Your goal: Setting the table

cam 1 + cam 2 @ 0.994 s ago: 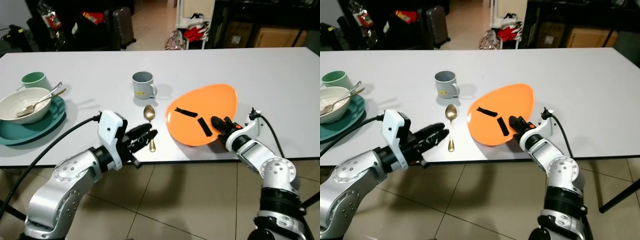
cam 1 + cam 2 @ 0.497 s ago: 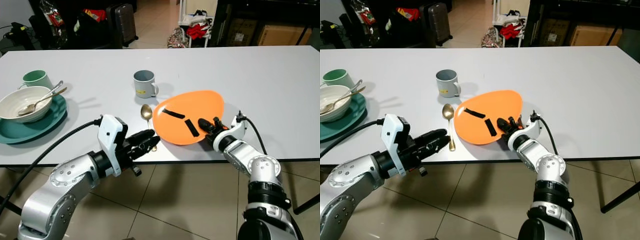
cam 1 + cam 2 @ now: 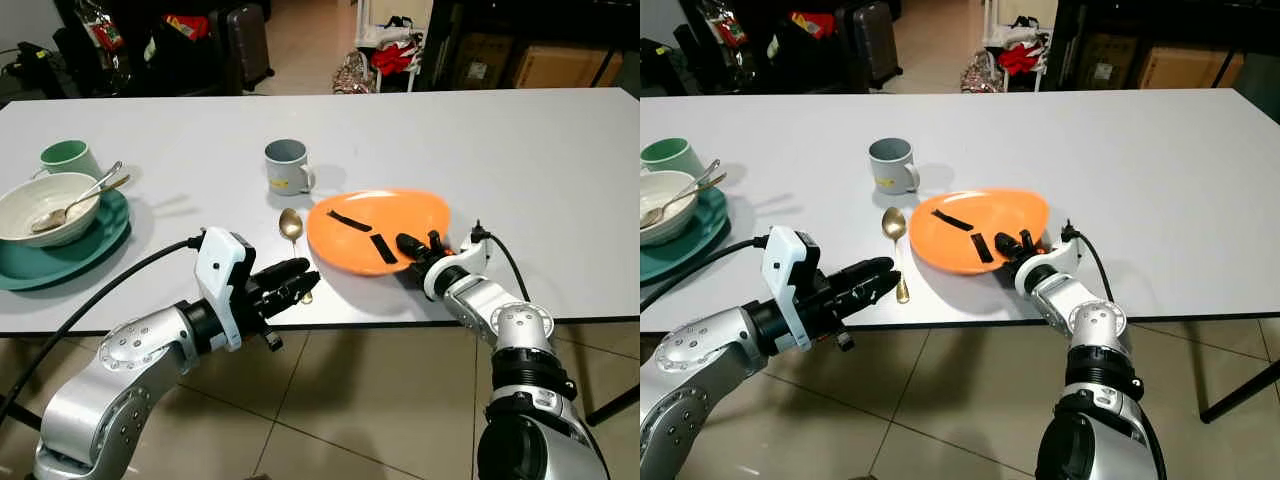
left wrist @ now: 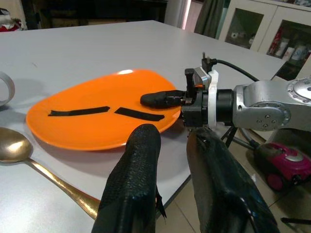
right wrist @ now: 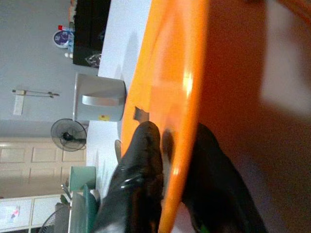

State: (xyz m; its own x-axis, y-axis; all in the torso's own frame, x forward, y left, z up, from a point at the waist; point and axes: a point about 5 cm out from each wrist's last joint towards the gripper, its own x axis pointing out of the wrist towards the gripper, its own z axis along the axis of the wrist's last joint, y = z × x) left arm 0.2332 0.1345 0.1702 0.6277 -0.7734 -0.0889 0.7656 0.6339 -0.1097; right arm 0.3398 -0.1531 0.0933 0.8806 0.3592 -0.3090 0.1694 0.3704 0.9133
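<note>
Right tool (image 3: 413,245) is clamped on the near rim of the plate (image 3: 385,228), setting it down on the bench (image 3: 520,150) right of the spoon (image 3: 293,227); next it just needs to let go, while left tool (image 3: 295,283) hovers part-open nearby.

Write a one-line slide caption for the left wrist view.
Right gripper pinching the orange plate rim, gold spoon beside, left fingers open in foreground.

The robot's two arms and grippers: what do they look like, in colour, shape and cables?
Both arms are silver, with rounded joint shells and black bands. The left gripper has a white boxy wrist block and a black cable. The right gripper has a white ring, an orange mark and a thin black cable. All fingers are long, black and rounded.
</note>
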